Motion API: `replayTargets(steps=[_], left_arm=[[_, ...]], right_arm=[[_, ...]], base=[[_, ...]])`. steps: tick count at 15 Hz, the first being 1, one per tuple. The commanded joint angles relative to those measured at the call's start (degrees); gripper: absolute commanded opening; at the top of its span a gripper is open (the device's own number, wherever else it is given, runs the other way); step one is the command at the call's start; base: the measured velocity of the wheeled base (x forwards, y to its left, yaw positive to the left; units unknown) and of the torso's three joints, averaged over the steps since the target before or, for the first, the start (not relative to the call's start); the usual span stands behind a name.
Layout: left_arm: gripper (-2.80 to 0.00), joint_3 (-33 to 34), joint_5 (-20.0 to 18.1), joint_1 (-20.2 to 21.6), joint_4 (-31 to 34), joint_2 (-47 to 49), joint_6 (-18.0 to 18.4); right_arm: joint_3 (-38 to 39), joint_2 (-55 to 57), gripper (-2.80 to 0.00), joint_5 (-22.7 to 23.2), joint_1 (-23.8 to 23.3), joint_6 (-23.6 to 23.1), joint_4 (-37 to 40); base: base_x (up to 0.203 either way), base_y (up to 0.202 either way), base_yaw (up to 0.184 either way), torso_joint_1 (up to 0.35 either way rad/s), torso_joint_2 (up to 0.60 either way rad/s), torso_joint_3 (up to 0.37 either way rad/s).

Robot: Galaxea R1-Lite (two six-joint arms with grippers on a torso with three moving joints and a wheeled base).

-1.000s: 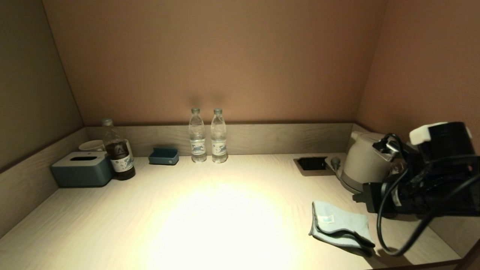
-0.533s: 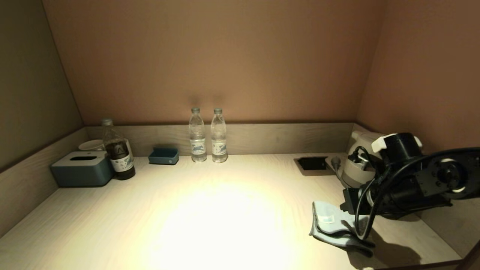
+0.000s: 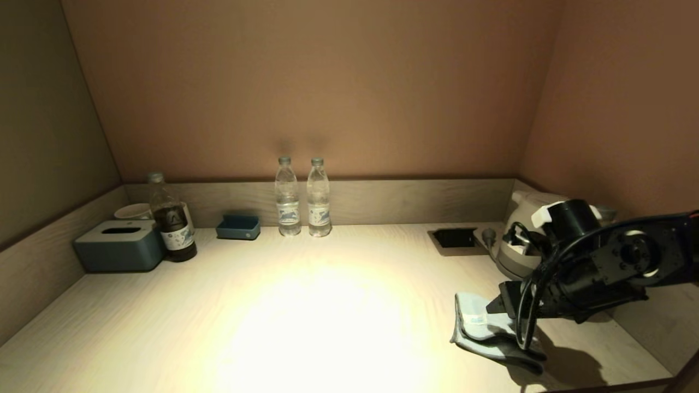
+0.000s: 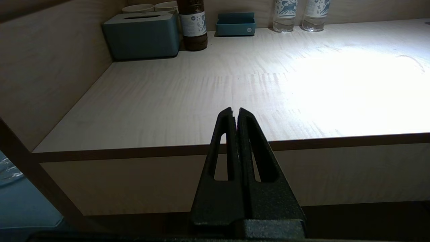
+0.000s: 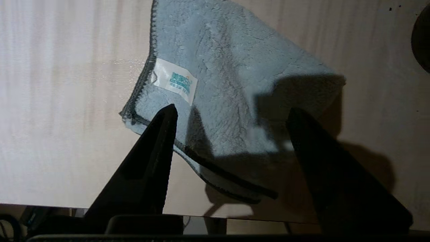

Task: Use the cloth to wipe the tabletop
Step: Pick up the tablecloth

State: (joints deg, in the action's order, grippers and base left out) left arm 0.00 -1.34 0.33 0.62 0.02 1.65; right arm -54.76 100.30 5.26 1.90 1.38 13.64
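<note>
— From my console this reads as a hotel room, the built-in amenity nook.

— What makes you say so?

— I see two sealed water bottles [image 3: 303, 197] standing side by side at the back rim, a darker drink bottle [image 3: 172, 218], and white cups [image 3: 134, 211] tucked behind a blue-grey tissue box [image 3: 119, 245]. A small blue tray [image 3: 238, 226] sits beside them.

— Anything else?

— An electric kettle [image 3: 521, 240] sits in the right corner, next to a socket recess [image 3: 453, 237] set into the tabletop [image 3: 306, 305]. Plain brownish walls [image 3: 306, 87] close the alcove on three sides, with a low wood rim [image 3: 404, 201] around the pale wood-grain surface.
</note>
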Motion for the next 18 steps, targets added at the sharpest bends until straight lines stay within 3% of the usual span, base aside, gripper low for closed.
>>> replayTargets(steps=[1,9,12,18], left_arm=[[-2.80,0.00,0.00,0.02,-0.01,-0.02,0.02],[-2.80,0.00,0.02,0.02,-0.01,-0.02,0.02],[-2.80,0.00,-0.03,0.02,-0.01,-0.02,0.02],[-2.80,0.00,0.02,0.02,-0.01,-0.02,0.02]], right_arm=[[-0.28,1.25,0.00,-5.87,0.05,0.05,0.78],[-1.04,2.79,0.00,-5.86,1.33,0.28,1.20],[-0.99,4.26,0.00,-5.74,4.40,0.74,0.96],[-2.81,7.89,0.00,-5.69,4.25,2.23,0.86]], base=[[0.000,0.000,0.000,0.000,0.00,0.000],[0.000,0.000,0.000,0.000,0.00,0.000],[0.000,0.000,0.000,0.000,0.00,0.000],[0.000,0.000,0.000,0.000,0.00,0.000]])
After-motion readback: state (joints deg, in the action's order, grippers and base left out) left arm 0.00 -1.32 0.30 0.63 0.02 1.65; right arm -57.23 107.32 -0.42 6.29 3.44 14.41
